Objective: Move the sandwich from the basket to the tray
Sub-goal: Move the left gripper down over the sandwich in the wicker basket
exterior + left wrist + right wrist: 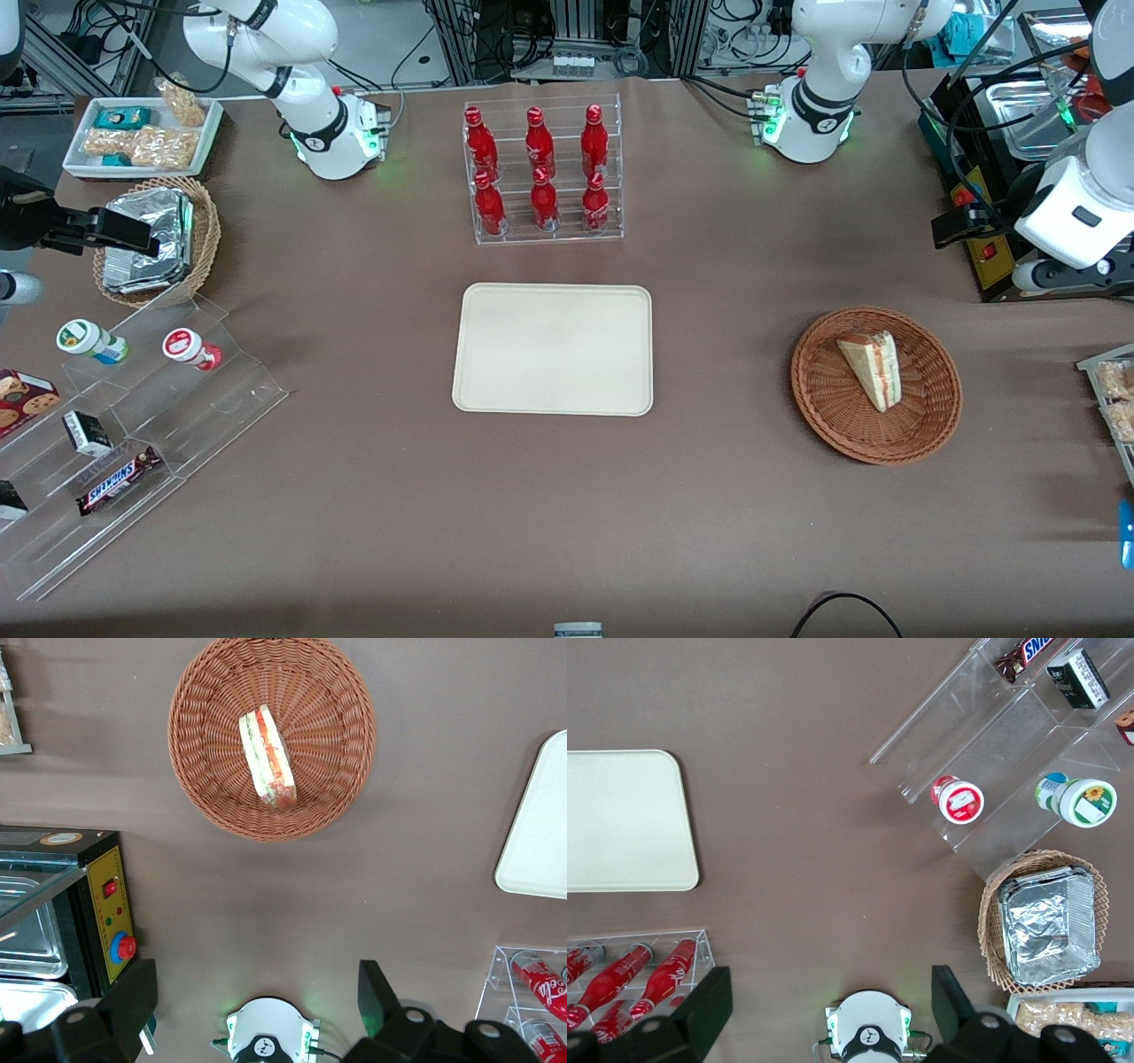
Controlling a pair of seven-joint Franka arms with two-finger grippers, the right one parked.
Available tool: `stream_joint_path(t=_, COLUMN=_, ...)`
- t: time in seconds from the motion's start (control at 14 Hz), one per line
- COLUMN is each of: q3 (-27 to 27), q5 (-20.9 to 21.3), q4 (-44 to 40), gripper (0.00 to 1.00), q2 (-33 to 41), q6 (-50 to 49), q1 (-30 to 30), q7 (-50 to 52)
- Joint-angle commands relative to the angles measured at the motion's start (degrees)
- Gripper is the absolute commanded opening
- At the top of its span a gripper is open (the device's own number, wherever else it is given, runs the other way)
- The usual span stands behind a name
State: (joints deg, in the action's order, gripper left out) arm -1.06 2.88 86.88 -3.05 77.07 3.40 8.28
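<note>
- The tray [553, 348] lies bare at the table's middle, nearer the front camera than the rack of red bottles [541, 174]
- The sandwich [872, 368] lies on its side in the basket [930, 416], toward the working arm's end
- The gripper [257, 1001] hangs high above the table, fingers spread wide, holding nothing

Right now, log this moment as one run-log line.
phase: pre-grasp | gripper: open, raised above table, farther from camera than basket | sandwich: in basket | tray: bare
</note>
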Motion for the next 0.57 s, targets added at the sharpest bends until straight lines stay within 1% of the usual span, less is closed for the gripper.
stream_joint_path(t=0.0, q3=0.09, q5=0.55, q4=-0.75, gripper=1.0, q2=-0.11, q6=-0.52, q1=-0.06, q7=0.6)
stream_joint_path(t=0.43, q3=0.18, q5=1.07, q4=-0.14, gripper=1.0, q2=-0.46, q6=-0.87, q1=-0.15, q7=0.86)
stream_joint_path(t=0.5, q3=0.18, q5=1.16, q4=-0.05, gripper=1.0, q2=-0.99, q6=-1.74, q1=-0.15, q7=2.34)
